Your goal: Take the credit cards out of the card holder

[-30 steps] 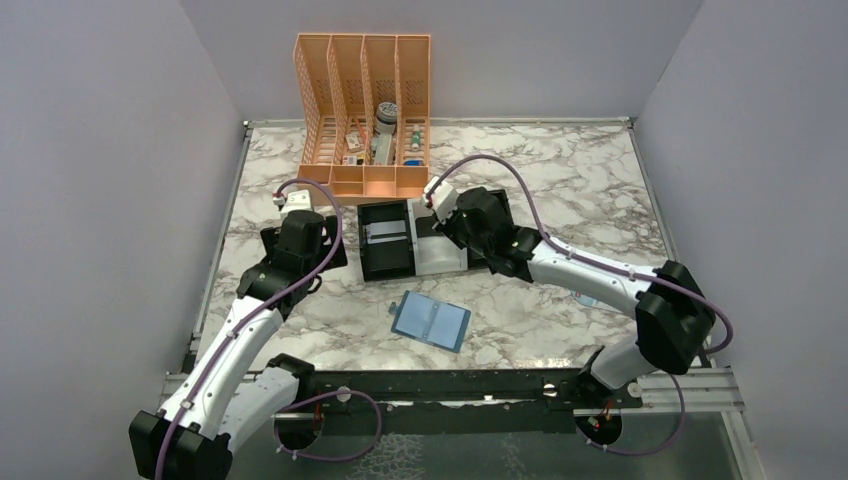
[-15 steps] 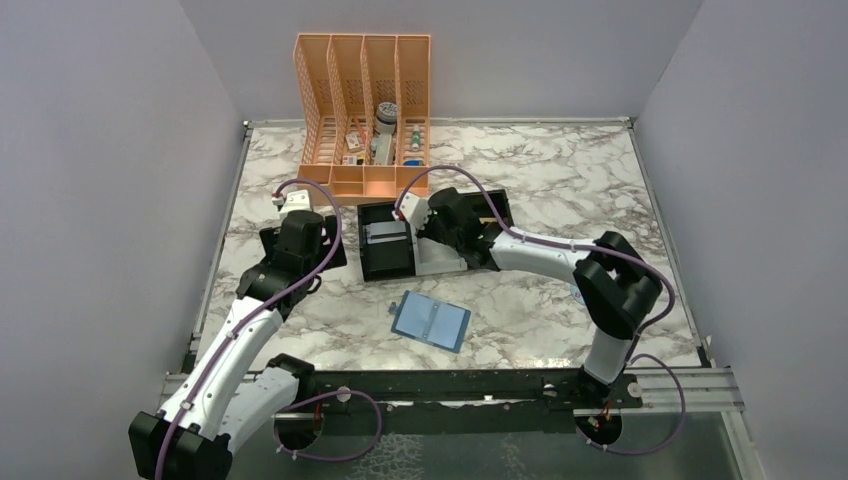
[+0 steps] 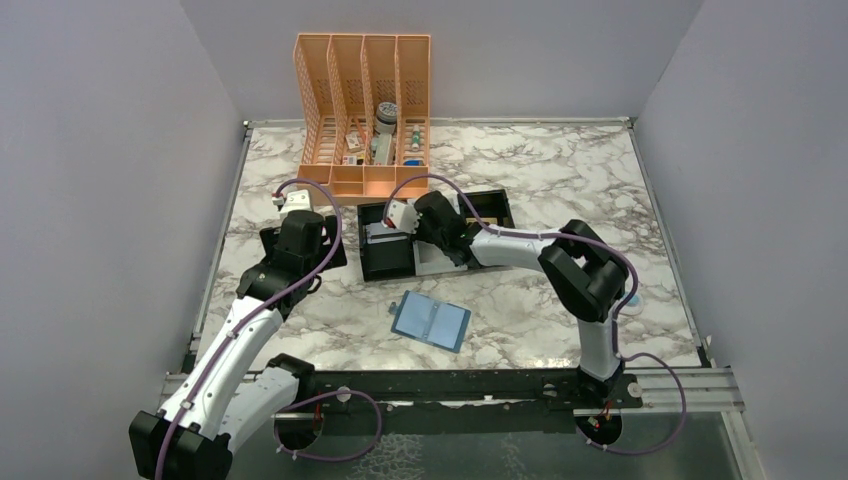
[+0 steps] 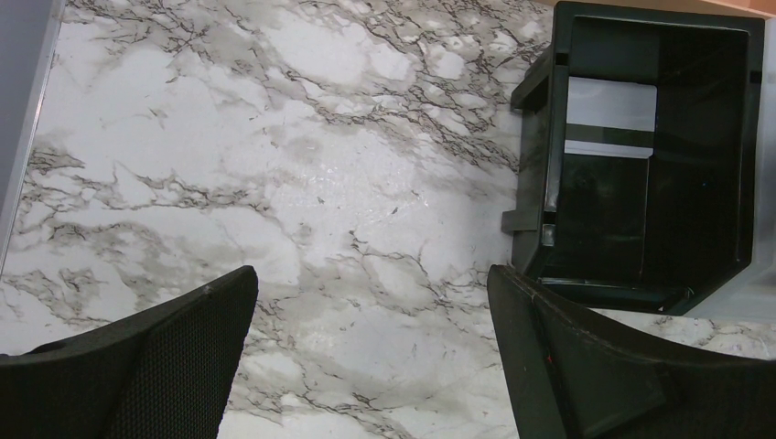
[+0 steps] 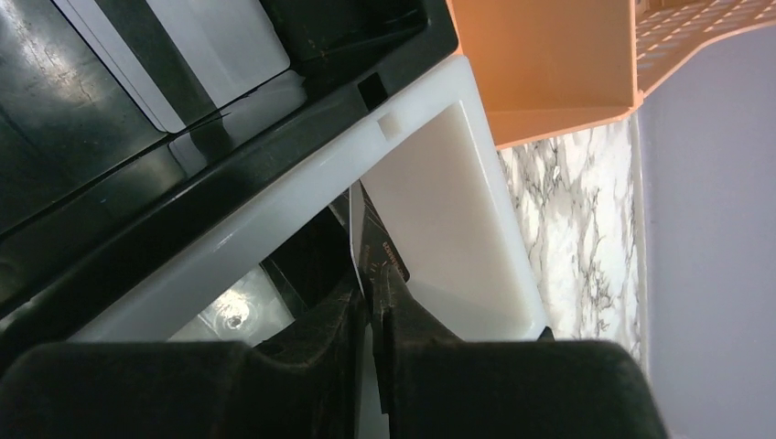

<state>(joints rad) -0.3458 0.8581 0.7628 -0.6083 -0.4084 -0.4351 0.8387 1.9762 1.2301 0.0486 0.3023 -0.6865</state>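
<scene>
While the holder [image 3: 431, 320] lies open well apart, 1 card [image 5: 371, 240] is pinched edge-on by the right gripper [image 5: 371, 306] over the tray [image 5: 448, 210], likely for release there, and the left gripper [image 4: 371, 274] is spread wide, idle.

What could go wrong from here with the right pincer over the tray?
The right pincer grips a credit card edge-on beside the tray's white wall; released, it may catch there and stand tilted. The orange file rack stands right behind the tray, so a careless retreat could clip it.
</scene>
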